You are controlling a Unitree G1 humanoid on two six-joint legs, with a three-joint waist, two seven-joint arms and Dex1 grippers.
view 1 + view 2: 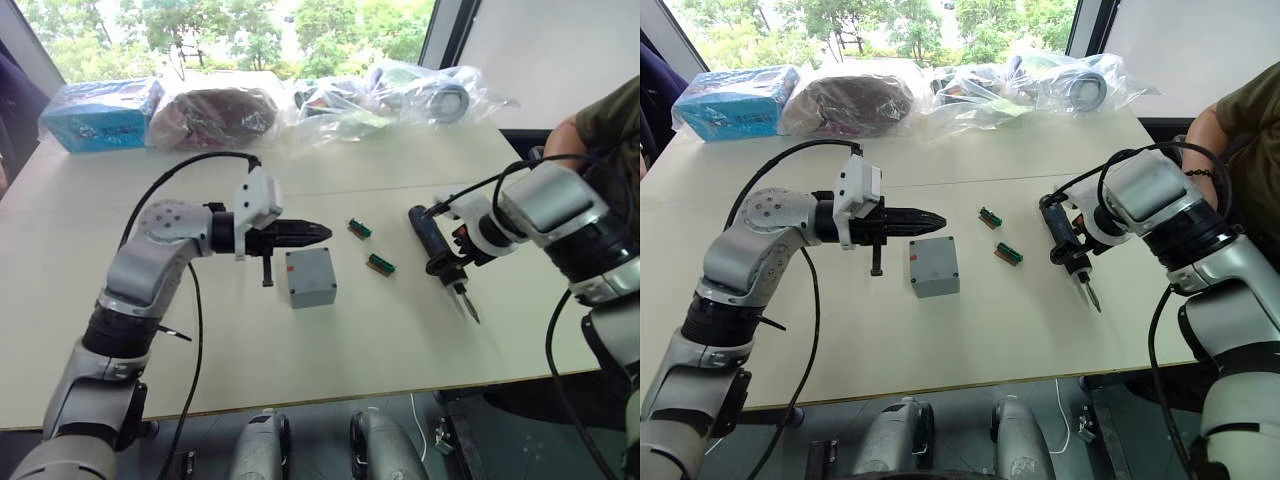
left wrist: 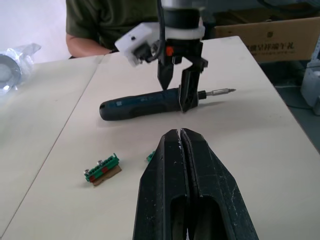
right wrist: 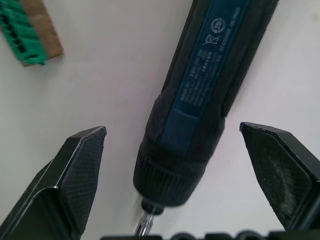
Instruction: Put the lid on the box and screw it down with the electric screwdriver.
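Electric screwdriver: lies flat on surface, at 3 o'clock from closed box. Right tool: open, astride its collar; close squarely there. Left tool: shut, empty.

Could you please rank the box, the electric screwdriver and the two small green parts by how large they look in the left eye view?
1. Electric screwdriver, longest.
2. Box, shorter but bulkier.
3. Green parts and: smallest, alike.
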